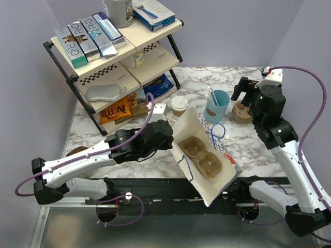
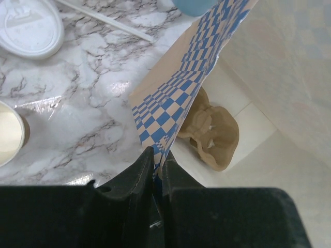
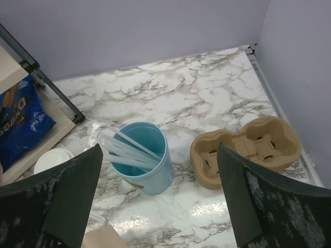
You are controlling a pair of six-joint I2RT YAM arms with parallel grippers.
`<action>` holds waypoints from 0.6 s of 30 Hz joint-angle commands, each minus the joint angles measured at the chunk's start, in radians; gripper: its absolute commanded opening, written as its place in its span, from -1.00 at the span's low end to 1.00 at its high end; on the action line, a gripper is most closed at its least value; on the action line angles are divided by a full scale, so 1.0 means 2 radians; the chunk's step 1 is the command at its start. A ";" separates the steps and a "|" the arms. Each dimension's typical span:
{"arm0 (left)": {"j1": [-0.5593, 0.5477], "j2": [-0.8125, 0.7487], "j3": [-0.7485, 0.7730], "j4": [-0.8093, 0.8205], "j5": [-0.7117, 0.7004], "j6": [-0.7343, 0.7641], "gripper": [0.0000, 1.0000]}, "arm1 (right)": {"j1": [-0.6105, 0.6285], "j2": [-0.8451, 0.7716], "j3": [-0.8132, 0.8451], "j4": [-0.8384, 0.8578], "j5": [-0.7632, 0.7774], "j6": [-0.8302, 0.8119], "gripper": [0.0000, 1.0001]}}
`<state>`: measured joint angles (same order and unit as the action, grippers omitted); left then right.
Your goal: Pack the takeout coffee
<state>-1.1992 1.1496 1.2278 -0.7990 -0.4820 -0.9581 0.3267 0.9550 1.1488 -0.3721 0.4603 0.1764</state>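
The takeout coffee is a small tan cup with a white lid, standing on the marble behind the bag; its lid also shows at the left of the right wrist view. A paper bag, blue-checked outside and white inside, stands open with a tan cup carrier in it. My left gripper is shut on the bag's left edge, which sits pinched between the jaws. My right gripper hangs open above the blue cup, holding nothing.
A light-blue cup with white straws stands right of the coffee. A second cup carrier lies by the right wall. A shelf rack with boxes and snack bags fills the back left. An open pale cup rim shows at the left.
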 commanded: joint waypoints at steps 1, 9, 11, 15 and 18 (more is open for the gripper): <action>-0.001 -0.011 0.022 0.041 0.022 0.077 -0.64 | -0.002 -0.013 -0.008 0.020 0.024 -0.021 1.00; -0.002 -0.008 0.025 0.026 0.031 0.129 -0.72 | -0.002 -0.012 -0.028 0.059 0.021 -0.046 1.00; -0.001 -0.008 0.023 0.018 0.021 0.135 -0.72 | -0.002 -0.004 -0.033 0.067 0.021 -0.053 1.00; -0.001 -0.016 0.031 -0.005 0.016 0.161 -0.72 | -0.002 0.013 -0.041 0.089 0.013 -0.067 1.00; -0.002 -0.034 0.023 -0.005 0.015 0.179 -0.74 | -0.002 0.013 -0.068 0.133 0.005 -0.081 1.00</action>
<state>-1.1992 1.1408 1.2549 -0.7868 -0.4438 -0.6823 0.3267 0.9768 1.0767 -0.2417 0.4805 0.0647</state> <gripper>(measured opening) 0.140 0.998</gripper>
